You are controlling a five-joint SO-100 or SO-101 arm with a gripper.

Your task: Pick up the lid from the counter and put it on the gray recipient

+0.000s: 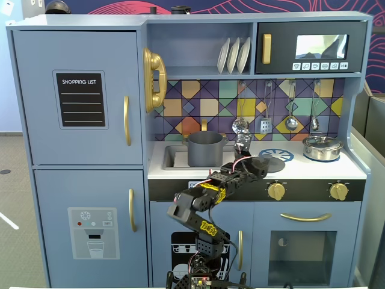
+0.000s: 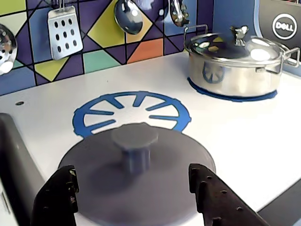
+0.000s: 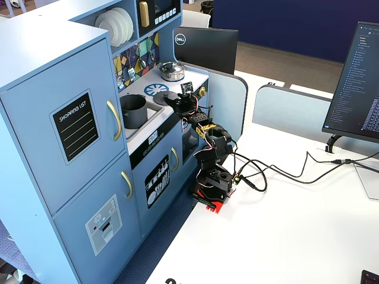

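Count of kitchen things

Two pots: one gray pot (image 1: pixel 205 149), one steel pot (image 1: pixel 322 147). One loose gray lid (image 2: pixel 136 176). Three plates (image 1: pixel 233 55). Two stove knobs (image 1: pixel 276 191).

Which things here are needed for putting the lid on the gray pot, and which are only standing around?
Needed: lid, gray pot, counter, gripper open around the lid.
Standing around: steel pot with its own lid, hanging utensils, plates.

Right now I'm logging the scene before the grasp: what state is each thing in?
Gripper: open, fingers either side of the lid, not closed on it.
Lid: flat on the counter, knob up.
Gray pot: upright, uncovered.
Steel pot: lid on.
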